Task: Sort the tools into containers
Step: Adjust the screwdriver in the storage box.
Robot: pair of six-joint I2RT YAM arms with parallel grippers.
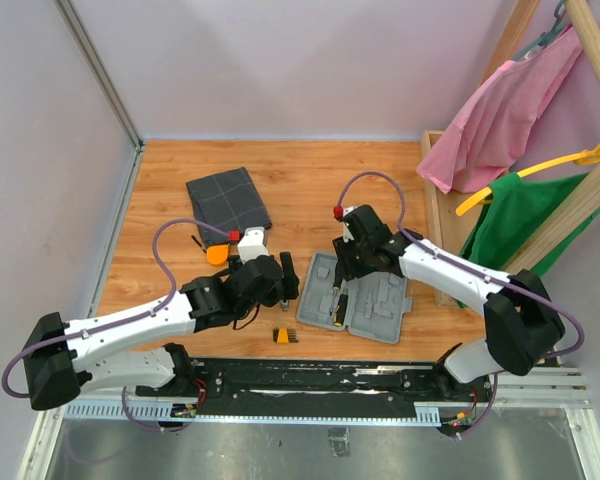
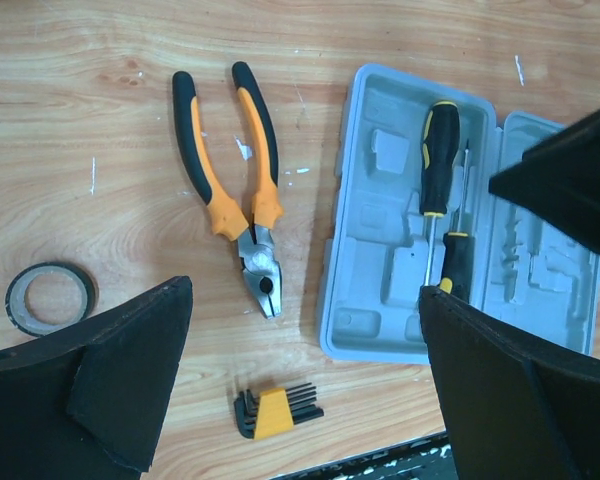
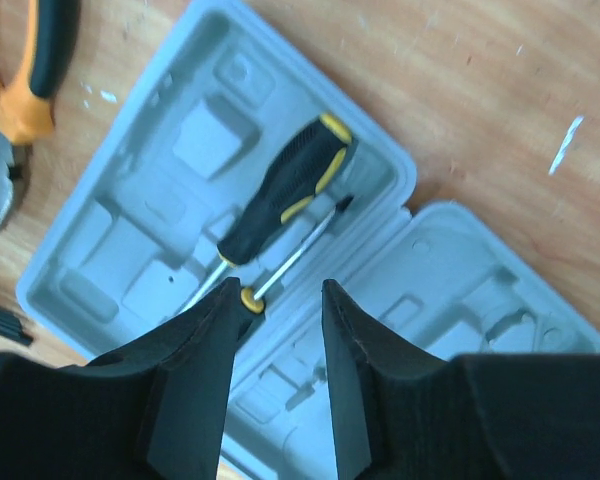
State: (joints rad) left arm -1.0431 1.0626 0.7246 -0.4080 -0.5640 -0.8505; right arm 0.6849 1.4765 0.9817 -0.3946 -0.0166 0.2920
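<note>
The light-grey case [image 2: 380, 250] lies open, also seen as the case [image 1: 375, 310] and the case [image 3: 140, 210]. Two black-and-yellow screwdrivers rest in its moulded half: one screwdriver [image 3: 280, 190] in full view, the other screwdriver [image 2: 455, 265] with its handle partly behind a finger. My right gripper [image 3: 278, 300] hovers open just above them, nothing between its jaws. My left gripper [image 2: 310, 370] stands wide open over bare wood. Ahead of it lie the pliers [image 2: 235, 180], the bit holder [image 2: 275, 410] and the tape ring [image 2: 48, 297]. The dark pouch [image 1: 228, 200] lies flat farther back, the round orange piece [image 1: 217, 254] near it.
A wooden rack [image 1: 450, 200] with pink and green clothes stands at the right edge of the table. The black rail [image 1: 320, 375] carrying the arm bases runs along the near edge. The right arm's black body [image 2: 570, 170] juts into the left wrist view over the case lid.
</note>
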